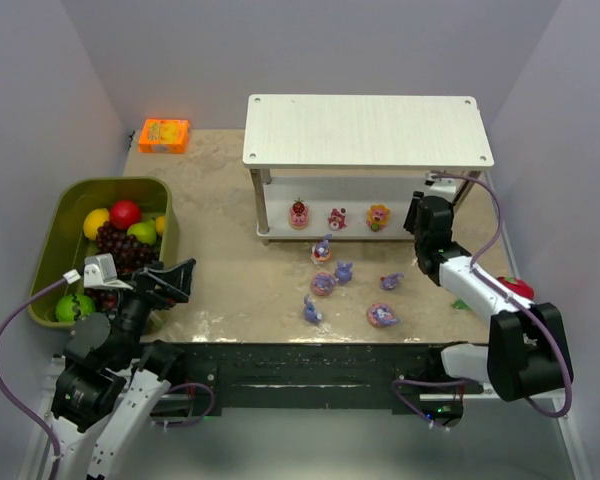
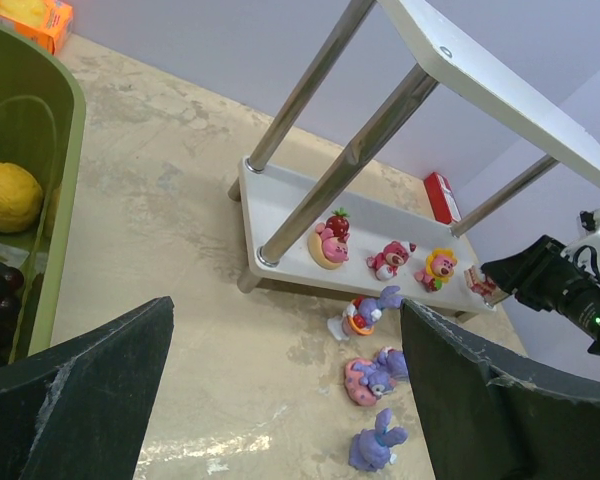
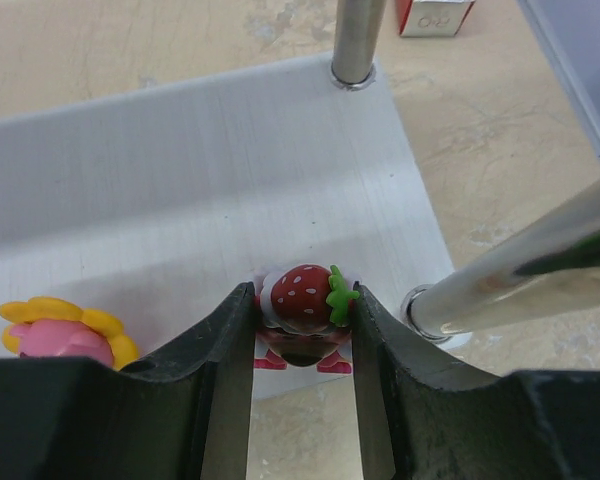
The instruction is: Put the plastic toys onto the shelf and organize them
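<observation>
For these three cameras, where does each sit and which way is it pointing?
Top external: above and behind the robot, looking down on the shelf, green bin and bunny toys; left arm, right arm show.
Left wrist: on the left arm, facing across the table to the shelf; open left gripper frames it.
Right wrist: looking down on the shelf's lower board; right gripper shut on a strawberry-topped toy.
Shared: both wrist views show the yellow flower toy.

The right gripper pinches a strawberry-topped figurine at the edge of the lower shelf board; a yellow-petalled pink figure stands on the left.
</observation>
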Motion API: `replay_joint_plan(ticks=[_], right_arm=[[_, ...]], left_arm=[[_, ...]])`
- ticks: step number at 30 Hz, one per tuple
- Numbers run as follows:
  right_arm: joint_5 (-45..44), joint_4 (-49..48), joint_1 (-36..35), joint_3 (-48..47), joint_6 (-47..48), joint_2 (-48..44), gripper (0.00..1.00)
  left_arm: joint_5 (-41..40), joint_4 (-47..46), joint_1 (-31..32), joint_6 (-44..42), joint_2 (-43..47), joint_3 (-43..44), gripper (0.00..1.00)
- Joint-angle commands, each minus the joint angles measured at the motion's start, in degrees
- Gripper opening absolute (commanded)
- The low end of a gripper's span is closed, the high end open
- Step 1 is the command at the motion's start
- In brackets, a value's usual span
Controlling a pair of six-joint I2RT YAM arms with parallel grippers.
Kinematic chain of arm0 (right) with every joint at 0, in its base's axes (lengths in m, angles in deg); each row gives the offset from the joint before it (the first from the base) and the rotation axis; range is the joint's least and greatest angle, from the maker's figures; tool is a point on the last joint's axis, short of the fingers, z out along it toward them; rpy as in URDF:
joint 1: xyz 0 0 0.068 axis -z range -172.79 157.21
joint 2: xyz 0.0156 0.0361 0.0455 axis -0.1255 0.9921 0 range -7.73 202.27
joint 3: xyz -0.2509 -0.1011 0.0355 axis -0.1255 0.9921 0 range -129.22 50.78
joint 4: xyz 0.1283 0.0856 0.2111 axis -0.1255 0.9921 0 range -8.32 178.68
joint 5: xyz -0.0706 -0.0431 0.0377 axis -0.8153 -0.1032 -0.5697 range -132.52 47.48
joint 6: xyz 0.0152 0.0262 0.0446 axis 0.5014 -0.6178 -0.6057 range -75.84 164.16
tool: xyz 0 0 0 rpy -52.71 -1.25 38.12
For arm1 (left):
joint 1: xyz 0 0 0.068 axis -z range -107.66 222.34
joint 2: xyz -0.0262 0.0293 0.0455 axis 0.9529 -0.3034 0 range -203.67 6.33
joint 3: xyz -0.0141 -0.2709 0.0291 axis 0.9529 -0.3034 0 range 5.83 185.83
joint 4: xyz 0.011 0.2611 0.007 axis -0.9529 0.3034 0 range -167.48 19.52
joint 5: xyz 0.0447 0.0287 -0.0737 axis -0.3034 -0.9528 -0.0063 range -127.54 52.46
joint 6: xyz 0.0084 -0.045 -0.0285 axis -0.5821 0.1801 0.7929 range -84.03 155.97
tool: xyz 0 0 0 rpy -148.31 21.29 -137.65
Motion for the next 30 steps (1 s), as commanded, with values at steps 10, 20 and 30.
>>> replay_joint_plan(ticks=[10, 20, 30], right_arm=[[2.19, -5.78, 1.02, 0.24, 1.47, 3.33, 0.03], [0.34, -3.84, 1.02, -1.70, 2.79, 5.53, 0.11], [0.95, -1.64, 1.02, -2.84, 1.56, 4.30, 0.50]], left_arm=[[0.76, -1.07, -0.35, -0.07, -0.66, 0.44, 0.99], [0.58, -0.72, -0.35, -0.07, -0.31, 0.53, 1.00], [0.49, -0.81, -0.35, -0.07, -0.40, 0.53, 0.99]])
